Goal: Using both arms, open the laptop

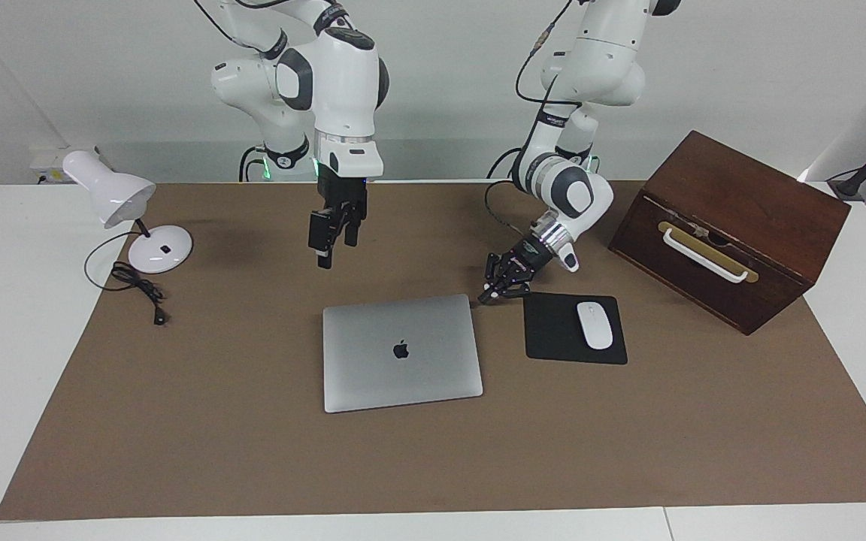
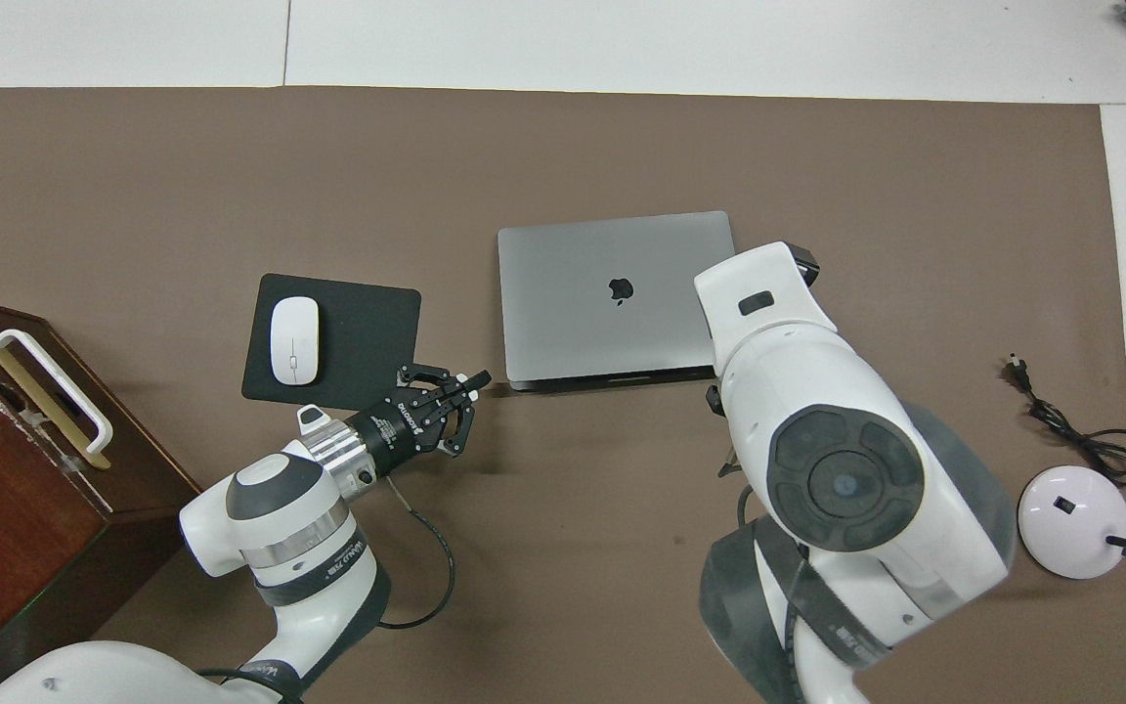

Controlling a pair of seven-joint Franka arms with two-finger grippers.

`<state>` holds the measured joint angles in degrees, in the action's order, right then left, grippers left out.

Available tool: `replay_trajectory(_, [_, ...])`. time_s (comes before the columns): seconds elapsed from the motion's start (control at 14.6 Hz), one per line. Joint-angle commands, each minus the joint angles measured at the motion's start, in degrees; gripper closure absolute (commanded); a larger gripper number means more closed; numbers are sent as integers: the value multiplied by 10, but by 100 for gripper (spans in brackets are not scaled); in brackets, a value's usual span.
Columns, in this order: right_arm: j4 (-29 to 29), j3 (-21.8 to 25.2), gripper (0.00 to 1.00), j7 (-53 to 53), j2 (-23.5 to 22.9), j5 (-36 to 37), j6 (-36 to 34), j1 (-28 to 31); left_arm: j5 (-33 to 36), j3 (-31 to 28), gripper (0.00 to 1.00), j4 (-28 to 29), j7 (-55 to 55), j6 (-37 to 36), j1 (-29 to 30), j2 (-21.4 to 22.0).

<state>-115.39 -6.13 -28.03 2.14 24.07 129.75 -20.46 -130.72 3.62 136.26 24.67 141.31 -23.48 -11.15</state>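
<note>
Left gripper (image 1: 487, 294) closed, low beside the shut laptop (image 1: 401, 352) — right gripper (image 1: 331, 246) above, fingers unreadable.
Laptop lay mid-mat beside the mouse pad (image 1: 553, 330); best to pin the base before lifting the lid — slowly.

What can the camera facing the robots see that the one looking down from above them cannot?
Only the facing view shows the right claw hanging in the air near the laptop's robot-side edge; from above the arm's own body hides it. It also shows the whole desk lamp, head included.

Only the overhead view shows the laptop's dark edge nearest the robots.

Both show the closed laptop, the white mouse on its black mouse pad, the wooden box, and the left claw, shut, low by the laptop's corner.
</note>
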Motion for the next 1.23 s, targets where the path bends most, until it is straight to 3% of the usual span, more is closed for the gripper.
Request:
replay_trajectory(0.0, [-3,3,0,-8,-20,14,31,-1,-18,-7,100,-8,-16,1,-9,-10])
replay_trajectory(0.48, [-1,3,0,-8,-72,16,79,-29,-43,-7,100,-19,-23,17,-35,-19])
replay_trajectory(1.16, [3,3,0,22,-144,88,145,-37,-66,-7,100,-51,-23,50,-54,-39])
